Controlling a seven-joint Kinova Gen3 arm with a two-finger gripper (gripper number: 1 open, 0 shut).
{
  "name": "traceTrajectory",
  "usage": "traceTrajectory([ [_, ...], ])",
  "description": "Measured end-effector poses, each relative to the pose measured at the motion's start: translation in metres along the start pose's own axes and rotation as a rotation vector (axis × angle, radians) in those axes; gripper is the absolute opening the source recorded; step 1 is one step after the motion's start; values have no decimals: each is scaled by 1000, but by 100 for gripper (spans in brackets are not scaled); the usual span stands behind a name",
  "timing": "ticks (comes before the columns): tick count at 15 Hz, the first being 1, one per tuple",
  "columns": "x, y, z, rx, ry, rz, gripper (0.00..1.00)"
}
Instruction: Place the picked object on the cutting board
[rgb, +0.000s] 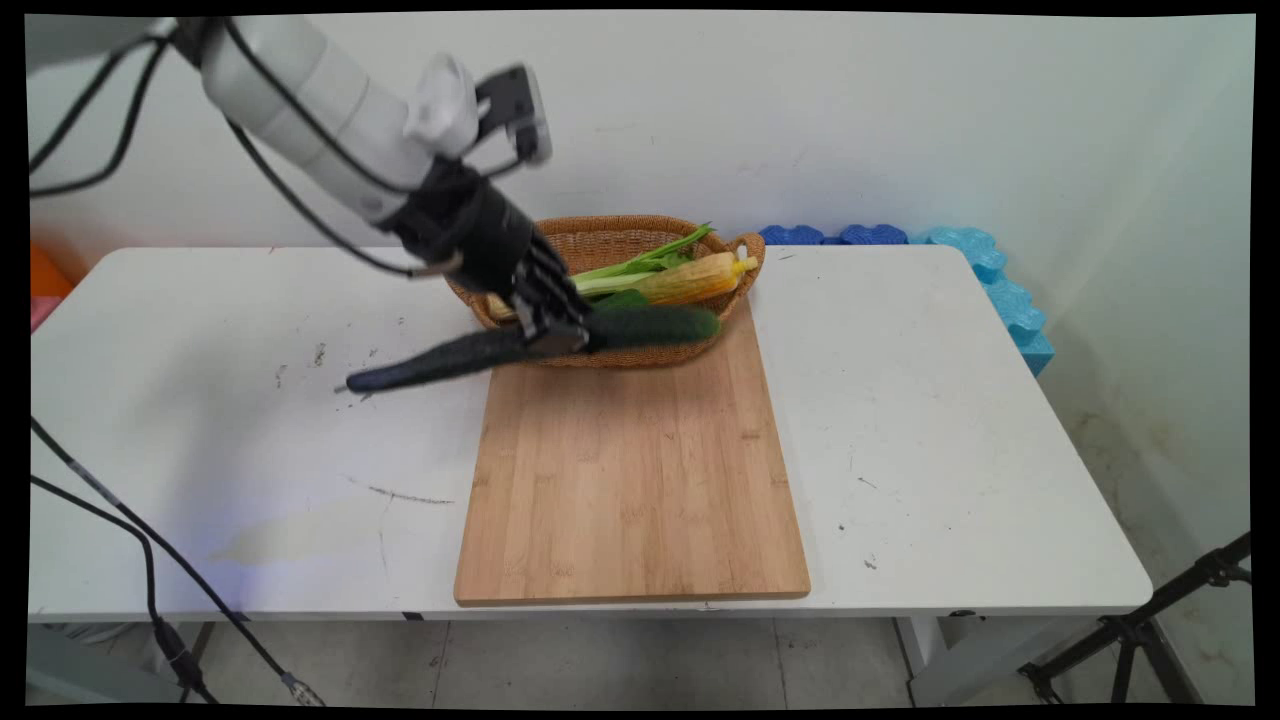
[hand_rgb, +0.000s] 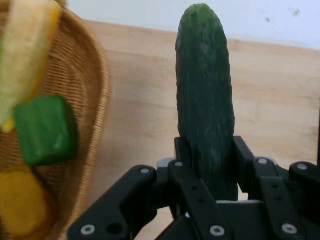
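The gripper (rgb: 556, 333) jaws clamp a long, dark green, bumpy cucumber (rgb: 655, 326) above the cutting board (rgb: 632, 470), beside the wicker basket (rgb: 600, 238).

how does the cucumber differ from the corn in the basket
The cucumber is dark green and bare; the corn is yellow in a pale husk. The cucumber is held in the air by the pincer, over the near edge of the basket; the corn lies inside the basket. Both are long and lie roughly crosswise.
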Motion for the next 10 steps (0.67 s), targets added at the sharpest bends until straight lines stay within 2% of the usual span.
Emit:
traceTrajectory([
  [5,-23,22,38,-45,-32,23,0],
  [10,-37,33,72,-68,-58,54,0],
])
